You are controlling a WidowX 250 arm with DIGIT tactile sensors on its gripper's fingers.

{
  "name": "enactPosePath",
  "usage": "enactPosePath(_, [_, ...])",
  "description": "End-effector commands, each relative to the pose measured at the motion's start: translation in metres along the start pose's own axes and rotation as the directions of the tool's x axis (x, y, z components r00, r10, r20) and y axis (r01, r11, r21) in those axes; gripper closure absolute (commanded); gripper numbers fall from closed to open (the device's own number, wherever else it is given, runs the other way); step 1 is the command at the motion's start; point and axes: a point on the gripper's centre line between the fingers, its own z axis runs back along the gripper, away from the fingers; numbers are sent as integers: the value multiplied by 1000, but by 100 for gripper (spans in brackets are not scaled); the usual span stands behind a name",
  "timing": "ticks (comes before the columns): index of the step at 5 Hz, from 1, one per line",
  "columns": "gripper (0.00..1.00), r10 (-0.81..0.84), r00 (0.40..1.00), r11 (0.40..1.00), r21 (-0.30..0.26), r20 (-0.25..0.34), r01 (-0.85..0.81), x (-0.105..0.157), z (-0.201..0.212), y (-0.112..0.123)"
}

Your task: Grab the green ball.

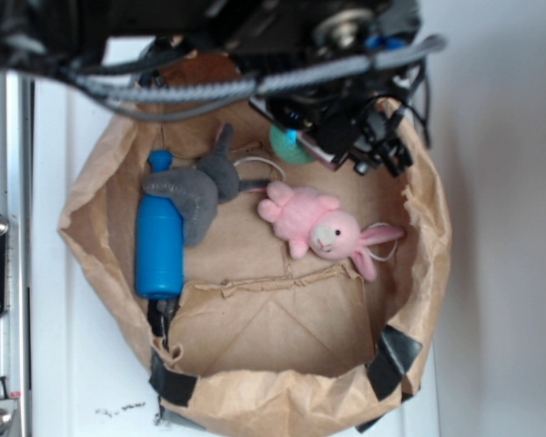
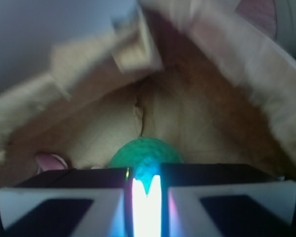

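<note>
Plainly, my gripper (image 2: 146,190) was nearly closed, its fingers (image 2: 79,197) leaving a narrow gap that held nothing, just before the green ball (image 2: 145,154). That ball lay on the paper bag's (image 1: 255,246) floor, near the pink bunny (image 1: 318,225).

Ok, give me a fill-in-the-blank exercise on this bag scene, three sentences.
1. All the toys lie inside a brown paper ____.
2. The plush bunny is ____ in color.
3. The bottle beside the grey plush toy is ____, while the green ball sits under the gripper.

Missing words: bag; pink; blue
</note>
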Motion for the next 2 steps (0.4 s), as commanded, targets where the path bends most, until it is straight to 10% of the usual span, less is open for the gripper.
enactPosePath(1, [100, -87, 996, 996, -35, -12, 87, 9, 33, 1])
enactPosePath(2, [100, -139, 989, 988, 69, 41, 136, 4, 38, 2])
